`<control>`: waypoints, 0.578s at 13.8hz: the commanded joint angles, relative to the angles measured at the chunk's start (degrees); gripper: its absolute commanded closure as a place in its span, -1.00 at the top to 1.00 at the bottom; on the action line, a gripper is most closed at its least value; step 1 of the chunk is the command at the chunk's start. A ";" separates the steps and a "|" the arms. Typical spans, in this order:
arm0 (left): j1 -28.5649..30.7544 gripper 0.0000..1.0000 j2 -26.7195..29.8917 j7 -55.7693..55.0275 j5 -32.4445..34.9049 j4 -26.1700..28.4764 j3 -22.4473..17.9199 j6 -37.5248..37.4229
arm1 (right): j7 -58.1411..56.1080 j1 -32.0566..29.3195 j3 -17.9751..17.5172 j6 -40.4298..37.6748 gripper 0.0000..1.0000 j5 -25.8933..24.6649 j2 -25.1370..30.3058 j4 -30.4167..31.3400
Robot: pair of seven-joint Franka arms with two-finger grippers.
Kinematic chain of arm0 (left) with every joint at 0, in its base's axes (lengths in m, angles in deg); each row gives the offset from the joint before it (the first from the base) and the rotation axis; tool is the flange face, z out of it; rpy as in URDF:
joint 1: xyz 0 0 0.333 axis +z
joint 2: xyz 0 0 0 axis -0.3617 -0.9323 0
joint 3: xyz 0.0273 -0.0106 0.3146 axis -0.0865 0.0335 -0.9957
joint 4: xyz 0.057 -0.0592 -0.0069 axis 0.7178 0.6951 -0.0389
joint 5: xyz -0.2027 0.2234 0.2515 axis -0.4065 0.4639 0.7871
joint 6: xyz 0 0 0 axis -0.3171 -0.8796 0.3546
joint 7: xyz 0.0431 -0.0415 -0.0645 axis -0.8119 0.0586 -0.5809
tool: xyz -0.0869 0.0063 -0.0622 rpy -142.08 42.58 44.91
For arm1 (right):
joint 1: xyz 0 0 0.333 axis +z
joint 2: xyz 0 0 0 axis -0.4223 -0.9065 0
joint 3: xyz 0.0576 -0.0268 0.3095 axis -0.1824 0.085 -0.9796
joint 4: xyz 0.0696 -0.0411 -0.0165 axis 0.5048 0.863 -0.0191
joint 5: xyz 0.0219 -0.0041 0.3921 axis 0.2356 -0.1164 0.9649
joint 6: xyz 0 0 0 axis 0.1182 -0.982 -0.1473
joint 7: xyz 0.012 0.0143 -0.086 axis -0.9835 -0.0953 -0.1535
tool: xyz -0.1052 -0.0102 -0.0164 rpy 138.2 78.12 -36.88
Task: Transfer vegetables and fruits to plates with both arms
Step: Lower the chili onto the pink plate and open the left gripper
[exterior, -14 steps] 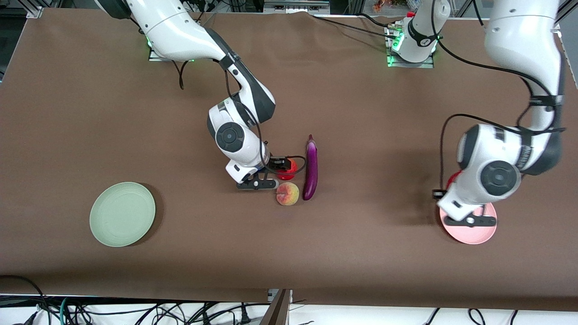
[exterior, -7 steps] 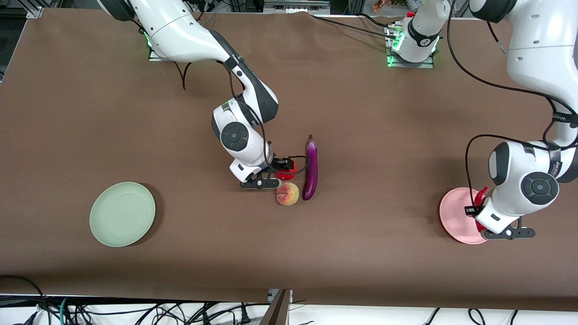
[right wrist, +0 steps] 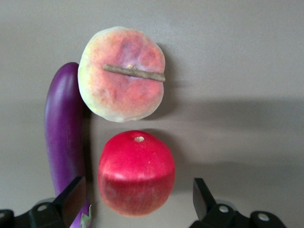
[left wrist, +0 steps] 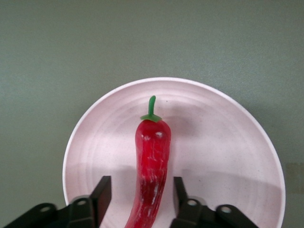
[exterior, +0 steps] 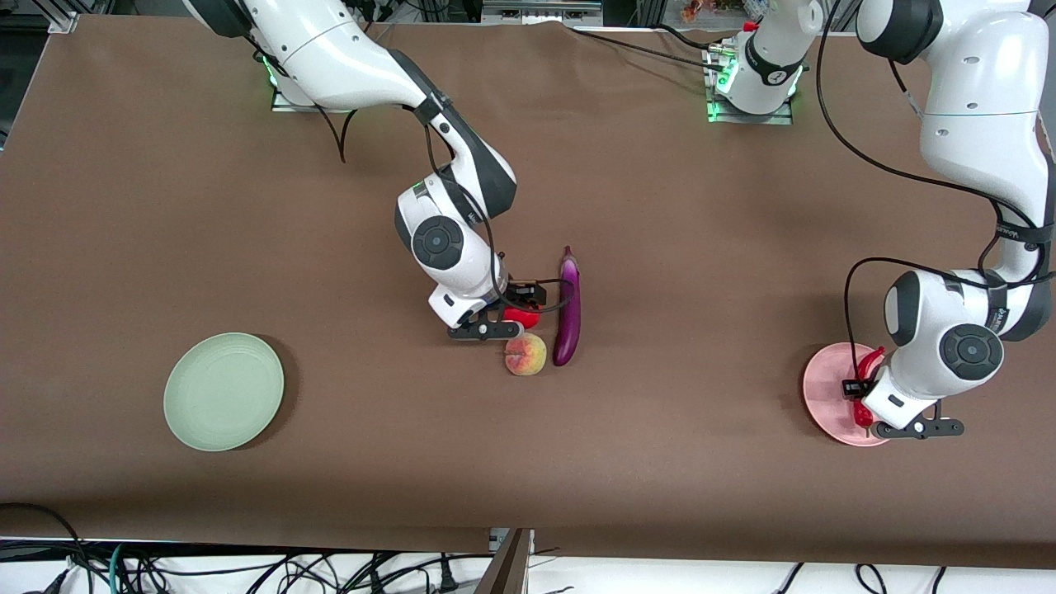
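Green plate (exterior: 223,391): bare, toward my right arm's end of the desk.

My right gripper (exterior: 513,312): spread wide astride the red fruit (right wrist: 137,172), not yet touching. The fruit looks smooth, stiff and liable to roll; best taken across its widest girth. Peach (exterior: 525,354) sits just nearer the front camera, eggplant (exterior: 568,307) close beside. A second ago this gripper sat a touch farther toward the green plate.

My left gripper (left wrist: 138,199): parted, letting go the chili (left wrist: 151,163), which looks light and glossy, lying on the pink plate (left wrist: 228,156). Earlier that arm covered the plate.
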 commanded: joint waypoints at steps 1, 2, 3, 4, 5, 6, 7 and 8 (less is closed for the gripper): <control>0.05 1.00 0.87 0.44 0.88 -1.91 0.76 -1.35 | 0.64 0.87 0.02 0.22 1.00 1.13 -0.87 -0.33; -0.48 1.00 2.44 0.35 0.70 -1.57 1.46 -3.71 | 0.64 1.04 0.11 0.22 1.00 1.13 -1.13 -0.33; -0.48 1.00 3.76 0.35 -0.08 -1.91 4.08 -8.09 | 0.64 1.13 0.02 0.30 1.00 1.13 -1.22 -0.33; -0.13 1.00 4.91 0.18 -1.92 -1.83 6.63 -11.52 | 0.64 1.13 0.02 0.30 1.00 1.13 -1.66 -0.33; -0.30 1.00 6.05 -0.09 -4.02 -1.04 8.31 -14.08 | 0.64 1.22 0.02 0.56 1.00 1.13 -1.84 -0.33; -0.65 1.00 6.24 -0.35 -5.70 -1.04 10.41 -16.63 | 0.64 1.40 0.02 1.61 1.00 1.13 -2.19 -0.33; -0.66 1.00 6.67 -0.87 -6.76 -1.04 12.96 -18.13 | 0.64 1.48 0.02 2.23 1.00 1.13 -2.45 -0.25; -0.57 1.00 6.68 -1.05 -7.47 -1.21 15.77 -18.41 | 0.64 1.48 0.02 2.24 0.99 1.13 -2.54 -0.33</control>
